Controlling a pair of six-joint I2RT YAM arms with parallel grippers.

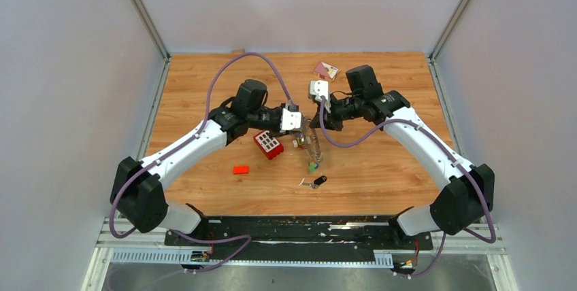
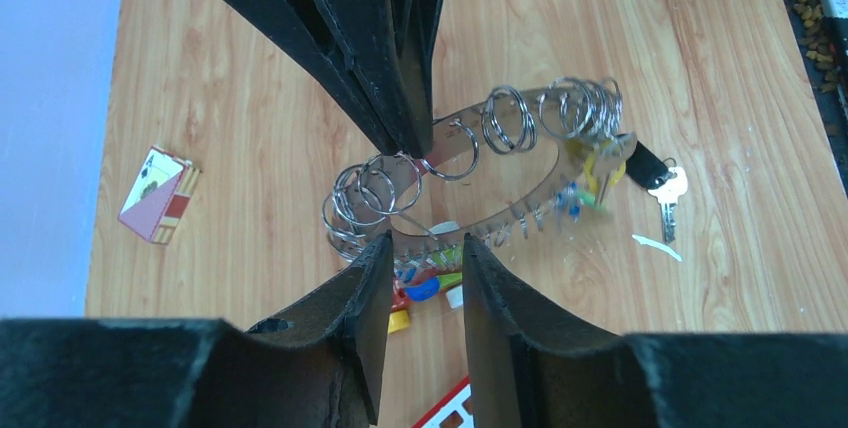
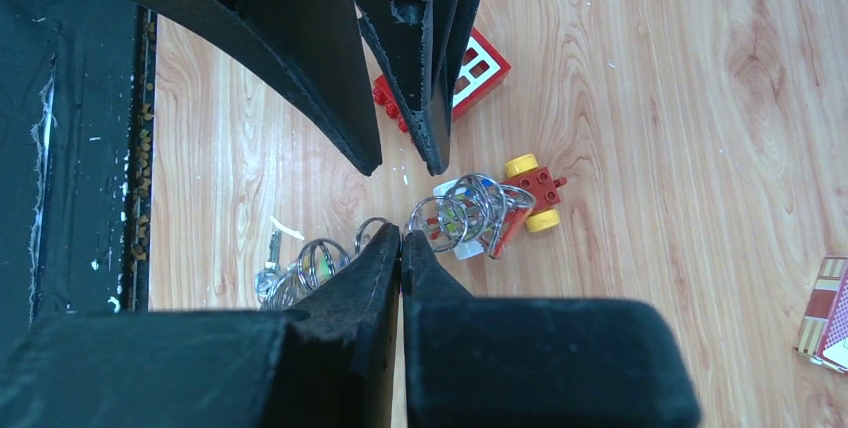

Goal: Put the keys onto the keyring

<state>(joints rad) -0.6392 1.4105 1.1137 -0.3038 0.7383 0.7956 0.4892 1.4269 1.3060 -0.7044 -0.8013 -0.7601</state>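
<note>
The keyring (image 2: pixel 500 163) (image 1: pixel 311 148) is a wide thin band hung with wire rings and small keys (image 2: pixel 422 288) with coloured heads, and it hangs above the table between both arms. My right gripper (image 3: pixel 402 233) is shut on its far rim, and in the left wrist view its fingers (image 2: pixel 400 98) come down from the top. My left gripper (image 2: pixel 427 240) is open, its tips just short of the near rim. A loose black-headed key (image 2: pixel 655 170) lies on the wood in front of the ring, near the front edge in the top view (image 1: pixel 317 181).
A red-and-yellow toy car (image 3: pixel 530 188) sits on the wood under the ring. A red-and-white block (image 1: pixel 268 144) and a small red brick (image 1: pixel 240 169) lie to the left. A card box (image 1: pixel 326 70) sits at the back. A white scrap (image 2: pixel 655 246) lies by the loose key.
</note>
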